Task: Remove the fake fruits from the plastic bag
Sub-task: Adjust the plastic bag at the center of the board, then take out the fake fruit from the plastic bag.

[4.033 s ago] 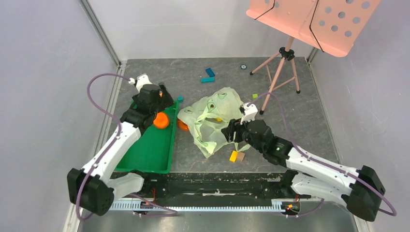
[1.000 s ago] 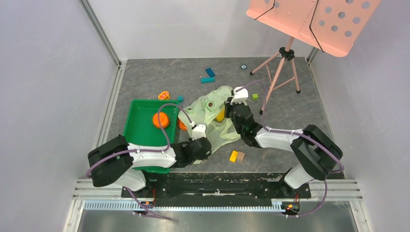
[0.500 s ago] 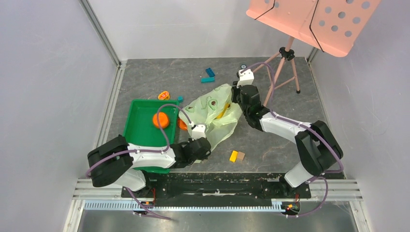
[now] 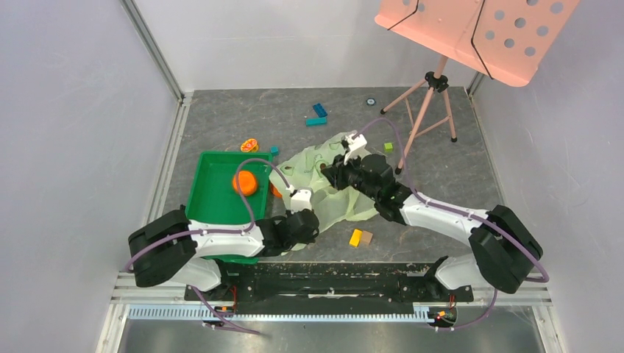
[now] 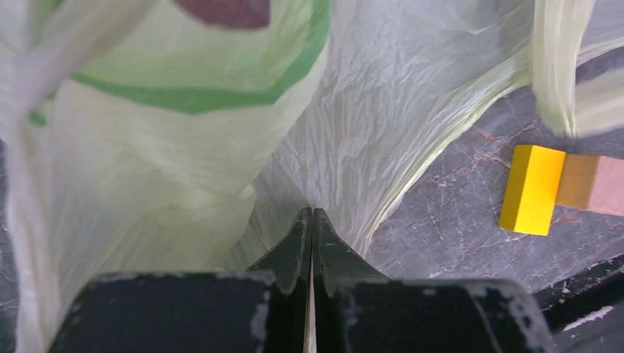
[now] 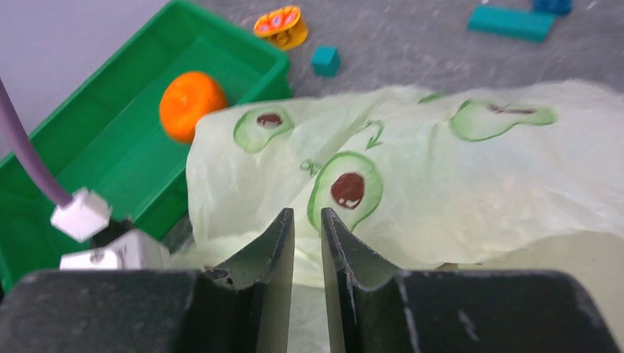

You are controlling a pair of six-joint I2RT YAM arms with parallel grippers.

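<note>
The plastic bag [image 4: 344,207] [image 6: 441,169], pale green with avocado prints, lies crumpled in the middle of the table. My left gripper [image 4: 313,232] [image 5: 312,213] is shut on its near edge, and the film [image 5: 368,110] fans out from the tips. My right gripper [image 4: 328,176] [image 6: 307,215] hovers over the bag's top with its jaws a narrow gap apart and nothing between them. One round orange fake fruit [image 4: 245,183] [image 6: 192,104] rests in the green tray [image 4: 213,213] [image 6: 88,147]. Another orange shape [image 4: 276,190] peeks out between tray and bag. Whatever is inside the bag is hidden.
A yellow block [image 4: 355,237] [image 5: 531,189] and a wooden block [image 5: 592,184] lie just right of the left gripper. An orange slice piece [image 4: 250,145] [image 6: 280,26], a teal cube [image 6: 324,61] and teal blocks [image 4: 318,115] lie farther back. A pink stand [image 4: 427,95] rises at the back right.
The right gripper swung from the bag's far right edge to over its middle, jaws parting slightly. The bag has sunk flatter, and the yellow shape seen at it before is hidden. The left gripper kept its hold.
</note>
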